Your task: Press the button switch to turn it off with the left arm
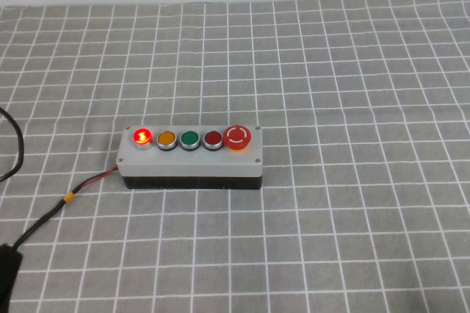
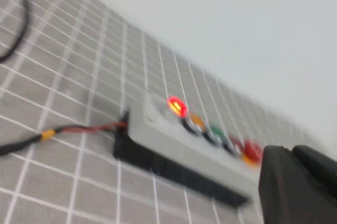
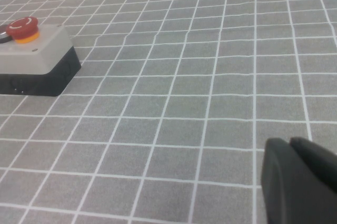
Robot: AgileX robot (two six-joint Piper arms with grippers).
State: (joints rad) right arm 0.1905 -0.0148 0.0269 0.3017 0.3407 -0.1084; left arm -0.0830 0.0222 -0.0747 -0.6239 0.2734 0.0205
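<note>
The button switch (image 1: 191, 157) lies on the checked cloth near the middle, with a light grey top and a black base. Its leftmost red button (image 1: 142, 137) is lit. Beside it stand the yellow (image 1: 167, 139), green (image 1: 190, 139) and red (image 1: 213, 139) buttons, then the large red mushroom (image 1: 238, 137). A red wire (image 1: 95, 178) leaves its left end. My left gripper (image 2: 292, 153) is shut and empty, well short of the box (image 2: 174, 140) on its wire end. My right gripper (image 3: 289, 142) is shut and empty, far to the right of the box (image 3: 37, 58).
A black cable (image 1: 37, 228) runs from the red wire toward the front left corner, where a black part of the left arm (image 1: 6, 280) shows. Another black cable loop (image 1: 16, 144) lies at the left edge. A pale wall bounds the far side.
</note>
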